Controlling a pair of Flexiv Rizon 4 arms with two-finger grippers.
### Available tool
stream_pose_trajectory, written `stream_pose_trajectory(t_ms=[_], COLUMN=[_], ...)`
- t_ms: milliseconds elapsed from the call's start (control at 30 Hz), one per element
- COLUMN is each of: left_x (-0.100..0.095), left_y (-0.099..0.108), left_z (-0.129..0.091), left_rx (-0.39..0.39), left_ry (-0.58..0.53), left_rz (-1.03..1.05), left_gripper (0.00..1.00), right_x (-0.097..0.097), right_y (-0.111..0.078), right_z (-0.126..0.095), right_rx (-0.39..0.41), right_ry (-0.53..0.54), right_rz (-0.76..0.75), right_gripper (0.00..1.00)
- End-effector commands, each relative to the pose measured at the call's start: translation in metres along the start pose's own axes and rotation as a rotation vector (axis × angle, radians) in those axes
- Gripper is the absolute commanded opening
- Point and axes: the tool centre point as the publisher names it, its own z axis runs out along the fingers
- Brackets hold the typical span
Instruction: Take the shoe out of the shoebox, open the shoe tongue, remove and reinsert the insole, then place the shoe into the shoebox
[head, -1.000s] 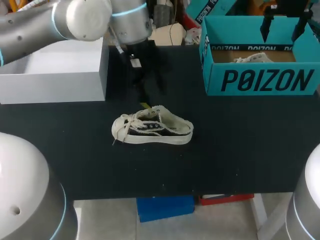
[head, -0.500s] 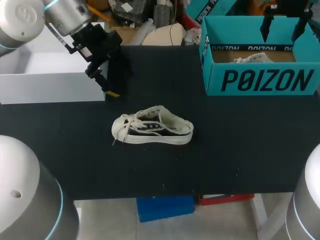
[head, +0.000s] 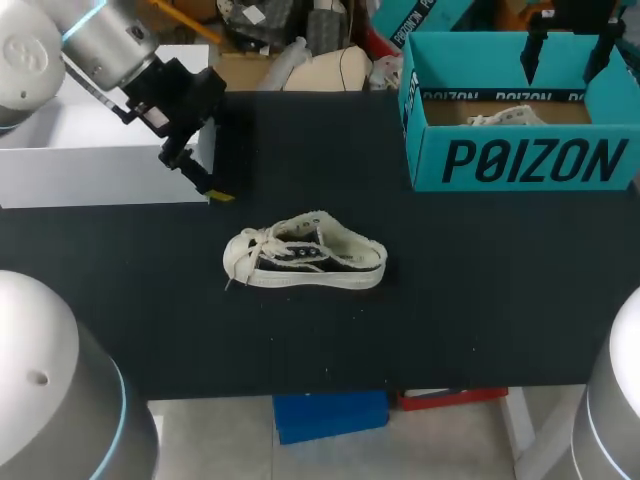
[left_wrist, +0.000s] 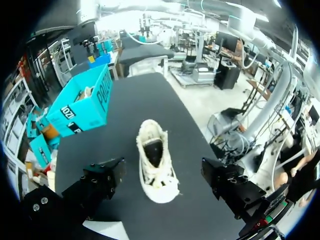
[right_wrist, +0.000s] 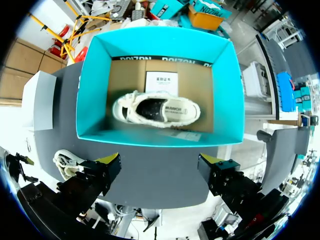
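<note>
A low white-and-black shoe (head: 305, 262) with loose white laces stands on its sole in the middle of the black table, nothing touching it. My left gripper (head: 205, 180) hangs open up and to the left of it, by the white box's corner. In the left wrist view the shoe (left_wrist: 156, 160) lies on the table ahead, framed by the open fingers (left_wrist: 102, 182). The teal shoebox (head: 520, 160) stands at the back right with a second shoe (head: 505, 117) inside. My right gripper (head: 568, 45) hovers open above that box; its own view looks straight down on the shoe inside (right_wrist: 157, 110).
A white box (head: 100, 150) stands at the back left, right beside the left gripper. The teal box's walls (right_wrist: 95, 85) ring the second shoe, with a white paper slip (right_wrist: 161, 82) on the cardboard floor behind it. Bare black tabletop (head: 480, 300) surrounds the shoe.
My left arm has swung from above the shoe's far side to the left, ending by the white box. The shoe and the right arm have not moved.
</note>
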Motion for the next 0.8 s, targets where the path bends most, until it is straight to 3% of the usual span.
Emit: stream_pose_trajectory(t_ms=[33,100,267,500,800], left_x=[0.018,0.024,0.033,0.031,0.025], left_y=[0.028,0.033,0.047,0.056,0.062], left_z=[0.005,0.005,0.001,-0.004,-0.002], left_rx=[0.180,0.228,0.258,0.278,0.209], left_ry=[-0.005,0.002,-0.058,-0.105,-0.150], left_rz=[-0.090,-0.107,-0.118,-0.072,-0.092], left_gripper=[1.00,1.00,1.00,1.00,1.00], right_x=[0.000,0.000,0.000,0.000,0.000], right_y=[0.000,0.000,0.000,0.000,0.000], right_z=[0.000,0.000,0.000,0.000,0.000], right_rx=[0.000,0.000,0.000,0.000,0.000], right_ry=[0.000,0.000,0.000,0.000,0.000], right_rz=[0.001,0.001,0.001,0.001,0.001], right_gripper=[1.00,1.00,1.00,1.00,1.00])
